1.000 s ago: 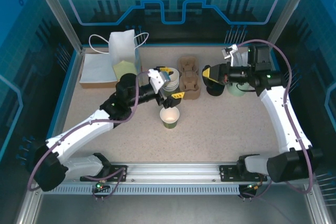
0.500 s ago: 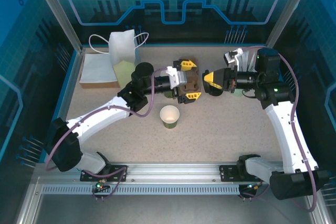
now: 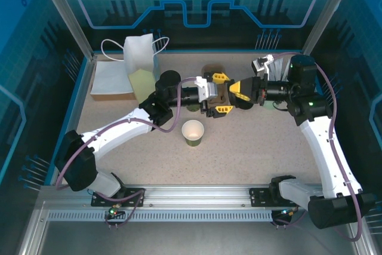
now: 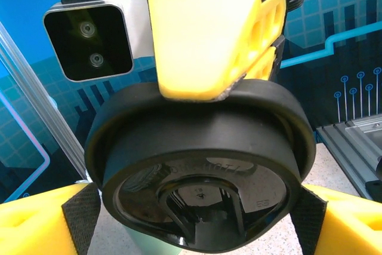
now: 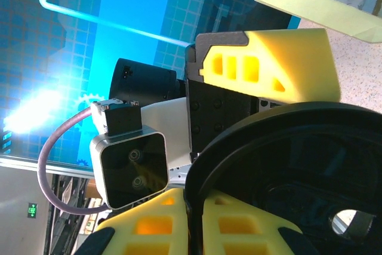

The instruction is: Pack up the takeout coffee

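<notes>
Two grippers nose to nose at mid-table, above a brown moulded-pulp cup carrier (image 3: 210,70). Right gripper (image 3: 241,86) clamped on the rim of a black round plastic lid (image 4: 203,165), glossy, with raised outer ring, embossed lettering and a tab-shaped recess near the lower edge. Left wrist cam: lid face-on, one yellow wedge-shaped finger (image 4: 203,28) of the right gripper pinned over its top rim. Left gripper (image 3: 220,93) spread wide, matte yellow fingers (image 4: 36,222) flanking the lid low on both sides; black pads right at the rim, contact not resolvable. Right wrist cam: same lid edge-on, pinched between yellow fingers (image 5: 149,228) with slotted cut-outs. Takeout coffee, i.e. the small dark green paper cup (image 3: 192,132) with white inside and rim, upright and open-topped on the speckled beige table (image 3: 262,147) — on the near side of the grippers, apart from both, outside the carrier. White paper bag (image 3: 141,55) with cord handles standing at back left.
</notes>
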Motion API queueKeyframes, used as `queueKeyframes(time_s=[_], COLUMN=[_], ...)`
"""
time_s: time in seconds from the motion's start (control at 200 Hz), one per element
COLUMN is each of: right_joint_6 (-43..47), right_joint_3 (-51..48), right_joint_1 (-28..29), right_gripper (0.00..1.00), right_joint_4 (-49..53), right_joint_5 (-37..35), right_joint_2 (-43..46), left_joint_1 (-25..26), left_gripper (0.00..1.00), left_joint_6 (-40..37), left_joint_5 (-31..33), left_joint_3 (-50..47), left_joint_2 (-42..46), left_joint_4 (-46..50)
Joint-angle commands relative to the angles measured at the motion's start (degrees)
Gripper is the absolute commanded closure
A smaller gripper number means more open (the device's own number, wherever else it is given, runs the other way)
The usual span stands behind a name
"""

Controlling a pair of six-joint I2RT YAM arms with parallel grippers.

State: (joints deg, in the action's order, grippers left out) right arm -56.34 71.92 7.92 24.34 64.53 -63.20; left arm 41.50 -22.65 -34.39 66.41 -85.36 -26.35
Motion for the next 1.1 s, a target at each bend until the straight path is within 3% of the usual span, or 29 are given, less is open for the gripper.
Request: queueKeyframes(time_s=[0.0,0.28,0.505,1.091], right_joint_6=[-2.2,-1.9,0.9,-3.0], right_joint_3=[-0.6,-1.8,-2.9,-5.9], right_joint_1=[1.5,2.4,2.3,2.4], right_gripper=[0.9,0.89,0.88,0.89], right_joint_4=[-2.8,-2.2,1.0,-4.1], right_joint_5=[-0.2,-1.6,-2.6,-2.0], right_joint_2=[1.3,1.4,1.2,2.2], left_joint_1=[0.4,0.4,0.4,0.3], left_gripper=[0.15,0.24,0.2,0.19], left_joint_6=[-1.0,-2.2,-3.6,-3.1], left_joint_5=[-1.6,-0.2,1.1,0.6], left_joint_3=[2.1,1.3,-0.8,-0.4], left_joint_2=[-0.2,0.9,3.0,2.5], left_joint_4=[-1.7,-1.2,1.3,-0.1])
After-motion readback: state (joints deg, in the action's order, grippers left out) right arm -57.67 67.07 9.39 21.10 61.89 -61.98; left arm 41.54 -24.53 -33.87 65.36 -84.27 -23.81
